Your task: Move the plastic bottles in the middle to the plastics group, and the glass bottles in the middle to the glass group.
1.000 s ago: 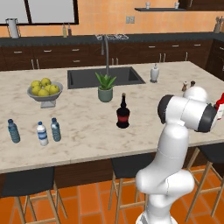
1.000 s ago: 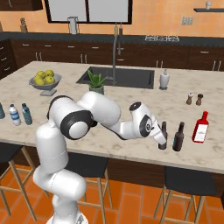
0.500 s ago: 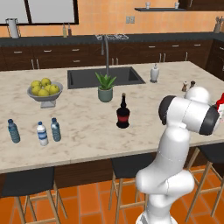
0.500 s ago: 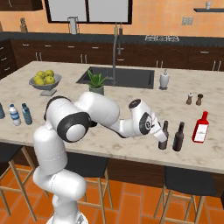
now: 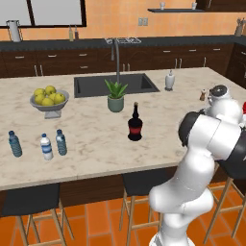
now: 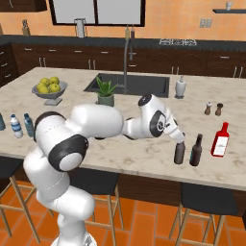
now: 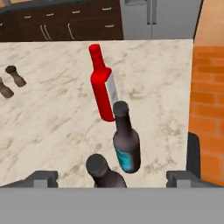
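Evenly and brightly lit throughout, with flat, diffuse light and no single visible lamp. Warm overall tone from orange walls and floor tiles. Soft, faint shadows beneath the round-bellied black bottle [image 5: 135,125], the fruit bowl [image 5: 49,102] and the potted plant [image 5: 116,96] on the pale marble bench [image 5: 91,144]. Mild sheen on the white arm [image 6: 96,126], shading to grey on its underside. No harsh glare anywhere. Rendered, slightly soft and pixelated, with jagged edges on cabinet handles and bottle outlines. In the hand view, red bottle [image 7: 102,88] and slimmer dark bottle [image 7: 126,140] reasonably crisp, nearest dark bottle top [image 7: 101,171] blurrier. No noticeable bending at picture edges.
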Robot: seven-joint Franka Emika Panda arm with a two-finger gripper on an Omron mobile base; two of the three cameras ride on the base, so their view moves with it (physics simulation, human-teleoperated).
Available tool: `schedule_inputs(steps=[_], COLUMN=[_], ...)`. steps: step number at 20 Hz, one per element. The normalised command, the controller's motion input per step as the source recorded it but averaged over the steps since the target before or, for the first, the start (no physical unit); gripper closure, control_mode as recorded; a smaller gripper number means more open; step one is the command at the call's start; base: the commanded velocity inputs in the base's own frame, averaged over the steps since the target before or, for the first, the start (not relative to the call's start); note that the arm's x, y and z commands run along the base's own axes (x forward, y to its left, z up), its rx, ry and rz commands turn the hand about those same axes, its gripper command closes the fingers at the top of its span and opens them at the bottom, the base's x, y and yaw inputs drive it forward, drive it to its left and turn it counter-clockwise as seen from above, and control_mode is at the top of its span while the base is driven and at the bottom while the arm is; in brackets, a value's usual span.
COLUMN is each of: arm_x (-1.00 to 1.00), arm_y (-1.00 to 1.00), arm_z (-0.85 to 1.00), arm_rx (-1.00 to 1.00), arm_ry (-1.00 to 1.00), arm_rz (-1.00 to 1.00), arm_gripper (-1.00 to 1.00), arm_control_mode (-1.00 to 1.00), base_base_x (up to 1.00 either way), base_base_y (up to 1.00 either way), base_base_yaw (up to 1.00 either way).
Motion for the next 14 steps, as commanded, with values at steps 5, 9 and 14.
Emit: schedule_inputs(steps=[5, 9, 14], arm_x=[-0.28, -0.79, -0.92], arm_y=[0.24, 0.63, 0.62], arm_z=[1.00, 0.66, -0.03], arm_rx=[-0.07, -0.09, -0.01], arm_ry=[-0.01, 0.02, 0.03], arm_rz=[0.00, 0.12, 0.29], arm_gripper=[-1.00, -1.00, -1.00], arm_control_mode=[-1.00, -1.00, -1.00], base_base_x=[0.00, 0.00, 0.00], base_base_y=[0.00, 0.00, 0.00], base_base_yaw=[0.00, 0.00, 0.00])
